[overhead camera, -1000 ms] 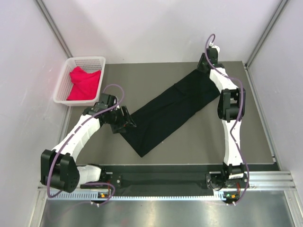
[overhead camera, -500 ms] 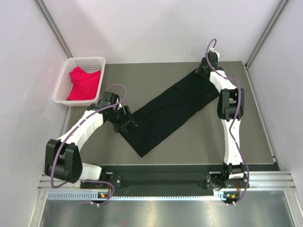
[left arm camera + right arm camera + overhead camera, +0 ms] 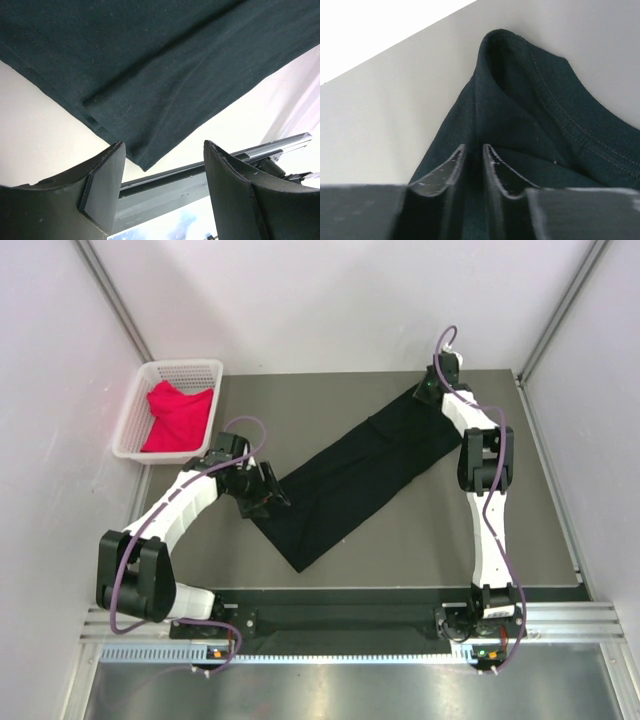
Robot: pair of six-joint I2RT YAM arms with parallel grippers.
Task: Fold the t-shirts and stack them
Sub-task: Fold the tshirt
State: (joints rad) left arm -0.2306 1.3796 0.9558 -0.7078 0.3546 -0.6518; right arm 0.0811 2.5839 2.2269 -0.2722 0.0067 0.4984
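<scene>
You have the black t-shirt [image 3: 355,475] lying flat on the surface [image 3: 420,530] as a long folded strip. It runs diagonally from the far right down toward the near middle. The red-pink t-shirt [image 3: 178,415] sits bunched inside the white basket [image 3: 185,367] at the far left, well apart from the black one.

Your left fingers [image 3: 102,185] stand wide apart and grip nothing. From above they sit just beside the strip's left long edge, toward its near end. In the left wrist view the near corner of the strip shows beyond the tips, in line with the gap between them (you can see the layered edge of the fold there). Pale surface lies on either side of that corner.

Your right fingers [image 3: 496,172] are at the far end of the strip, with the right arm [image 3: 490,520] stretched out along the right side of the surface. In the right wrist view they are drawn close together, leaving only a thin slit. A ridge of black cloth runs from the collar [image 3: 560,100] straight down into that slit. I cannot tell whether they already pinch the cloth or only bracket it. The collar curves just beyond the tips.
</scene>
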